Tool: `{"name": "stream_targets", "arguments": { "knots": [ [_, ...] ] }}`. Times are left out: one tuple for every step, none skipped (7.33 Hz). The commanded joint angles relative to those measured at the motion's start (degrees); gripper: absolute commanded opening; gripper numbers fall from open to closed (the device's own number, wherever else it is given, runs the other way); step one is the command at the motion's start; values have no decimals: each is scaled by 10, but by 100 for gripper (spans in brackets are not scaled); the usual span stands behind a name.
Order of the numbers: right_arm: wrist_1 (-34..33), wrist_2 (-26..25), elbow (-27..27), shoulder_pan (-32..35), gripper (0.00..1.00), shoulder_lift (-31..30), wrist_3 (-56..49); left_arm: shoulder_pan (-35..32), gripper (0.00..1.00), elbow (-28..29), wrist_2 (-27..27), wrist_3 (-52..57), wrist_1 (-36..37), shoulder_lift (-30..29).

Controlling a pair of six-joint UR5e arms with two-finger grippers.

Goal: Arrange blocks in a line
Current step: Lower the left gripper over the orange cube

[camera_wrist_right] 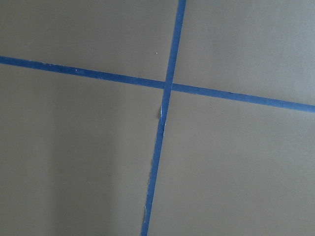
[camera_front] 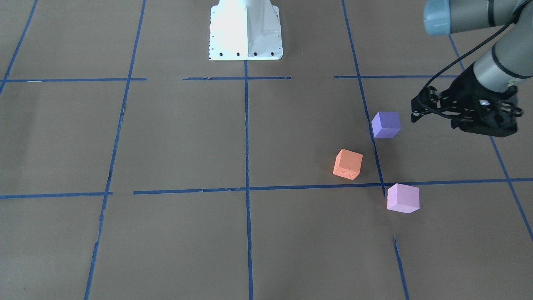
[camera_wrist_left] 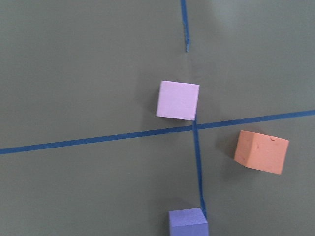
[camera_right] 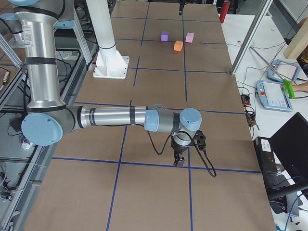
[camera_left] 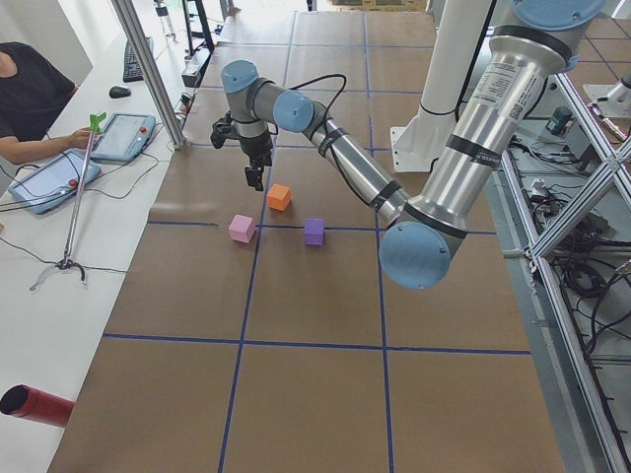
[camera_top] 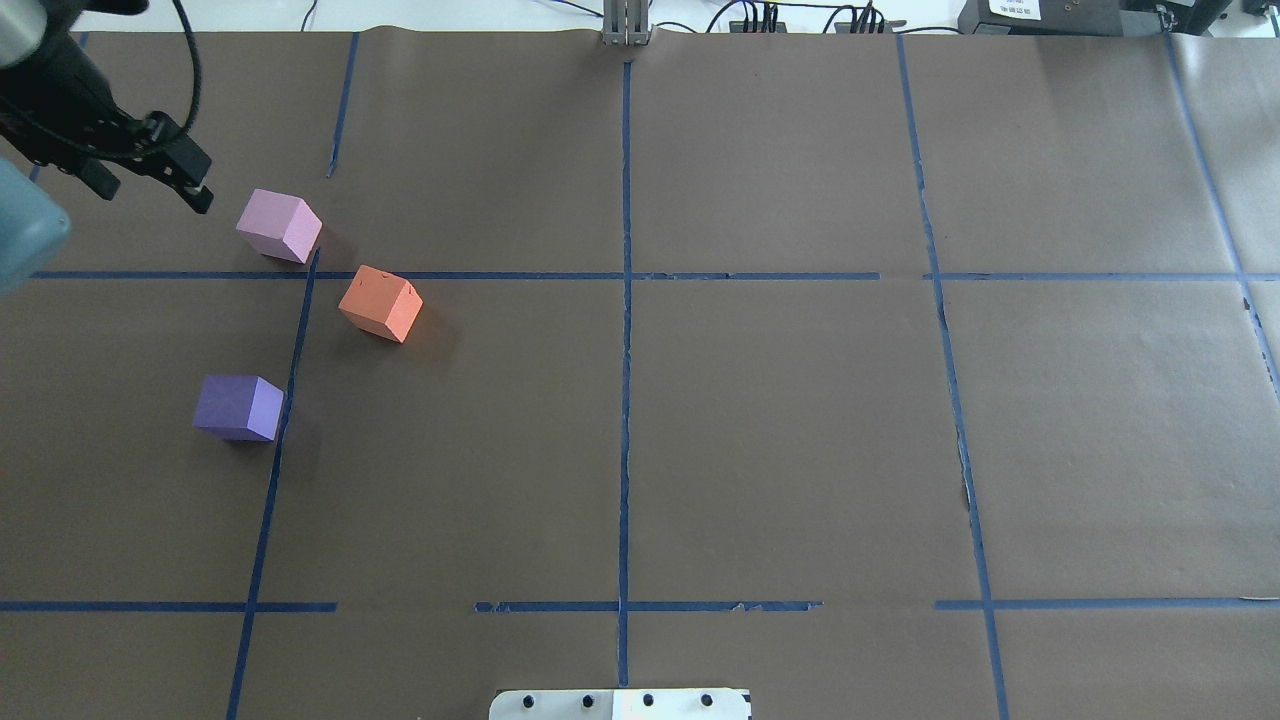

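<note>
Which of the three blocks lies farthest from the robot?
The pale pink block: it alone sits beyond the crosswise tape line; the orange block and purple block lie nearer.

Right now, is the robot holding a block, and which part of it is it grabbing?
No, nothing is held. The orange block, purple block and pink block all sit on the table, and the left gripper hovers empty beside them.

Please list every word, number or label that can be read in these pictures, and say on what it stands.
No text can be read anywhere.
Orange foam-like cube: faint marks on one face, too blurred to read.
White label on the dark box beyond the table's far edge: too small to read.
</note>
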Motion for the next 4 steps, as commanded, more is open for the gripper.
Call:
{"name": "stream_targets", "arguments": {
  "knots": [
    [0, 0, 0, 0, 100, 0, 0, 51, 100, 33, 8, -4, -42, -7],
    [0, 0, 0, 0, 100, 0, 0, 70, 100, 52, 14, -13, -79, -7],
    [0, 0, 0, 0, 100, 0, 0, 75, 100, 76, 40, -16, -125, -7],
    [0, 0, 0, 0, 100, 0, 0, 85, 100, 94, 41, -17, -151, -8]
  ]
}}
